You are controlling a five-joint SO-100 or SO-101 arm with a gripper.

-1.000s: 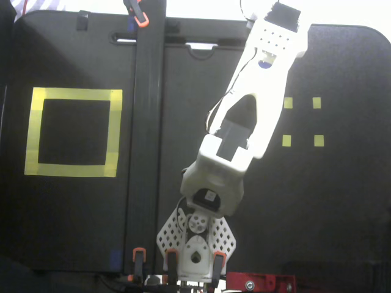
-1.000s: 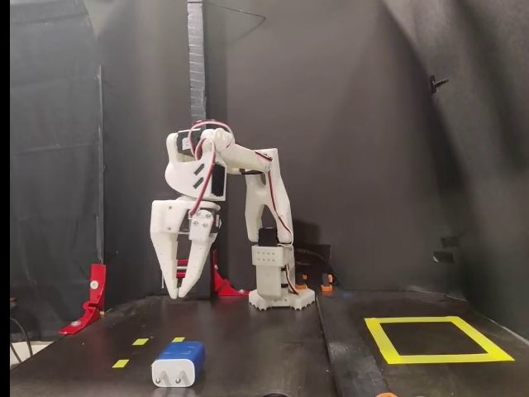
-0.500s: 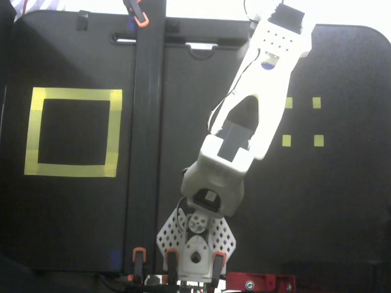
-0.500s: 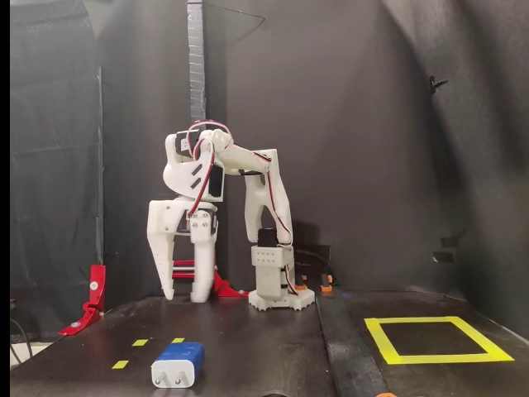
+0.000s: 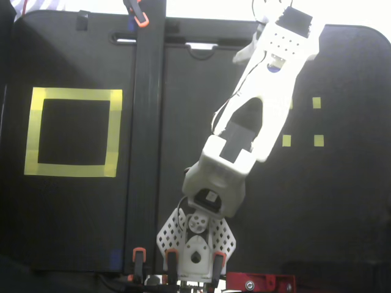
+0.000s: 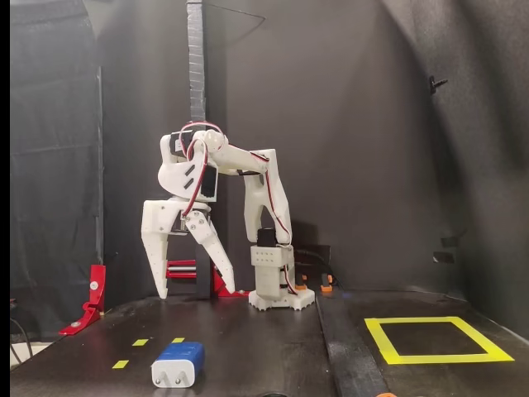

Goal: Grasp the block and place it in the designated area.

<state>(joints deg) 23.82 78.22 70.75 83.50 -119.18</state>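
The block (image 6: 178,364), dark blue with two pale prongs facing the camera, lies on the black table near the front left of the side fixed view. My gripper (image 6: 197,292) hangs behind and above it, pointing down, open wide with nothing between its fingers and clear of the block. The designated area is a square of yellow tape, at the right (image 6: 436,359) in the side view and at the left (image 5: 73,94) in the top-down fixed view. From above, the white arm (image 5: 263,110) reaches to the upper right and covers the spot where the block lies.
Small yellow squares (image 5: 317,140) mark the table around the block (image 6: 140,341). A raised black strip (image 5: 146,152) runs between the arm's side and the yellow frame. The arm's base (image 6: 281,294) stands at the back, with a red clamp (image 6: 91,298) at the left.
The fingers have spread from nearly shut to wide open. The gripper has shifted slightly left in the side view, and the arm reaches a bit farther out from above. The block has not moved.
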